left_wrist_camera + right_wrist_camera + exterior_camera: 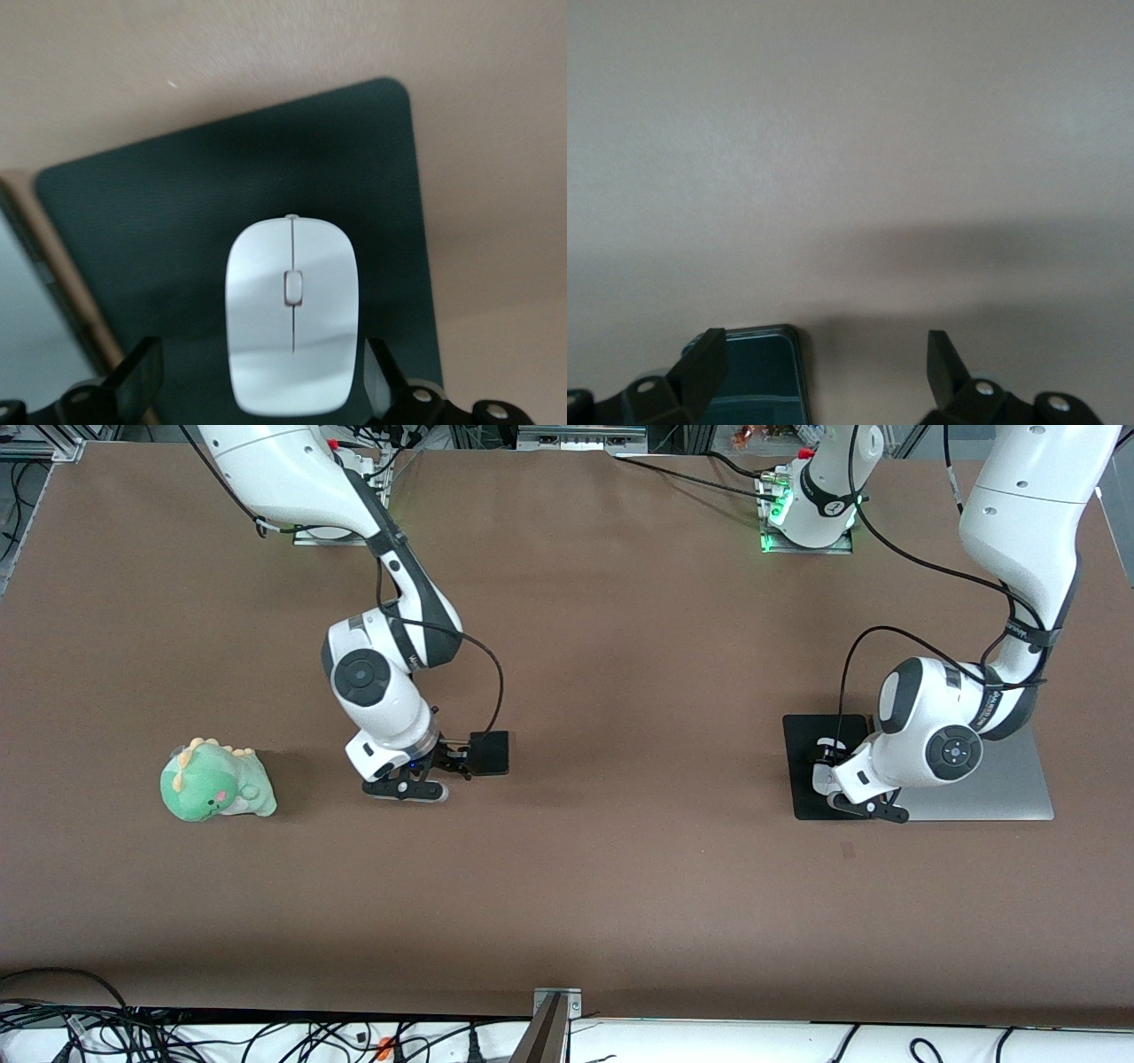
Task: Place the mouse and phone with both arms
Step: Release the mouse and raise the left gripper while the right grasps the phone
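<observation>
The white mouse (291,314) lies on the black mouse pad (177,221) toward the left arm's end of the table. My left gripper (263,381) is open, low over the pad, with a finger on each side of the mouse and not gripping it. In the front view the left gripper (868,808) covers most of the mouse (824,781). My right gripper (824,372) is open, low over the brown table. The black phone (757,376) lies under one finger, only a corner showing. I cannot pick the phone out under the right gripper (406,788) in the front view.
A green dinosaur plush (217,782) sits beside the right gripper, toward the right arm's end. A flat silver slab (992,788) lies against the mouse pad (802,762). Cables run along the table edge nearest the front camera.
</observation>
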You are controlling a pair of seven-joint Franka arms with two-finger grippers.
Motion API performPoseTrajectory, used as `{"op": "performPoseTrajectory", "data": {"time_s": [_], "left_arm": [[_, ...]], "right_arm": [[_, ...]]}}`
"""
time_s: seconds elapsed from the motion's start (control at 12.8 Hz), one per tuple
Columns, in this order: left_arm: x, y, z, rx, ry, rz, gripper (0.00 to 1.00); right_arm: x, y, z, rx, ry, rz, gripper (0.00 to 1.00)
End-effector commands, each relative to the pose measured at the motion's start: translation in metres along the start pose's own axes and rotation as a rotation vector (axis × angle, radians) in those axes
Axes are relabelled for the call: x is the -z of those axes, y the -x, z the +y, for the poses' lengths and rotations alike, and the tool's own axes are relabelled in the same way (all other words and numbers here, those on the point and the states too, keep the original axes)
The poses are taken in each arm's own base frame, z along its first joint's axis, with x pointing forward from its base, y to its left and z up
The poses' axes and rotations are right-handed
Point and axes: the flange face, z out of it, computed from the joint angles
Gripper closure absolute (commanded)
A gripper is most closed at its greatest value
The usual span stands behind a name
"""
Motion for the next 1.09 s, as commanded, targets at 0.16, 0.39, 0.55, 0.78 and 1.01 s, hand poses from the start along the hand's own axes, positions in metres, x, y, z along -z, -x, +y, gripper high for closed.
{"op": "performPoseTrajectory", "data": {"time_s": [0.16,0.39,0.55,0.78,1.01], "left_arm": [[0.138,0.015,0.007,0.021,-0.004,0.049,0.0],[0.24,0.06,0.015,0.059,0.02,0.142,0.0],[0.308,0.096,0.023,0.062,-0.006,0.188,0.0],[0.377,0.139,0.033,0.065,-0.023,0.197,0.0],[0.397,0.158,0.042,0.062,-0.029,0.195,0.0]], "right_arm": [[-0.023,0.033,-0.031,0.042,0.08,0.042,0.0],[-0.027,0.036,-0.036,0.052,0.081,0.044,0.0],[-0.029,0.044,-0.046,0.049,0.078,0.042,0.0],[-0.03,0.052,-0.06,0.047,0.071,0.047,0.0],[-0.038,0.057,-0.069,0.069,0.046,0.072,0.0]]}}
